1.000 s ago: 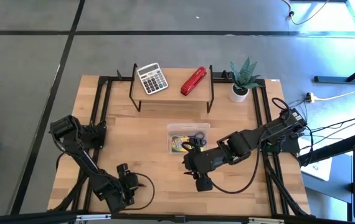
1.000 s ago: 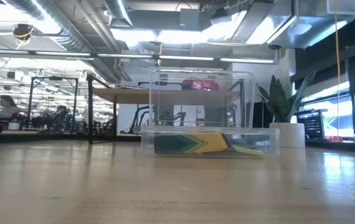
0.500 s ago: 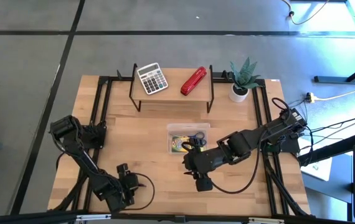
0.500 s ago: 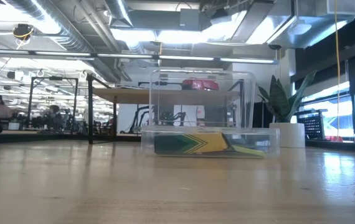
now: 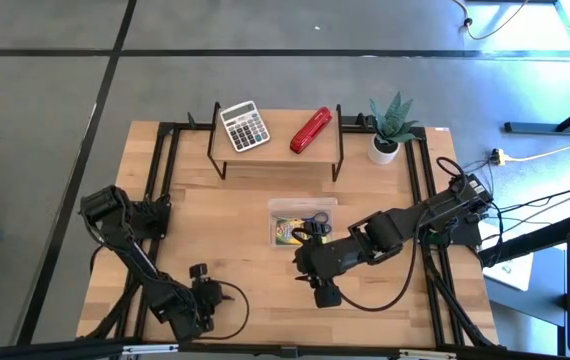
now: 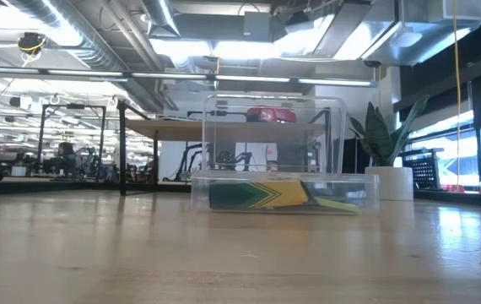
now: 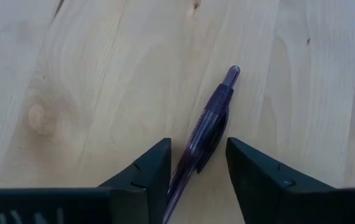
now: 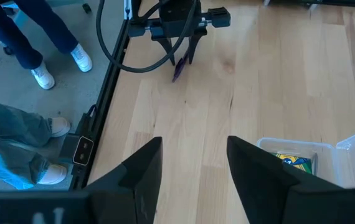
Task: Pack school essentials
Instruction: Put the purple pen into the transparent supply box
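At the table's near-left corner, the left gripper (image 5: 208,291) points down at the wood, its parted fingers (image 7: 145,171) straddling a thin dark purple pen (image 7: 205,134) that lies flat on the boards; whether the pads actually touch the barrel cannot be told. Toward the middle, a clear plastic container (image 5: 303,221) holds a yellow-green printed box (image 6: 262,195) and blue-handled scissors (image 5: 314,222). Just beside its near edge, the right gripper (image 5: 323,295) hangs over bare wood, jaws partly open and holding nothing. On a raised rack at the far side rest a grey calculator (image 5: 244,126) and a red stapler (image 5: 311,130), a potted plant (image 5: 388,127) at their right.
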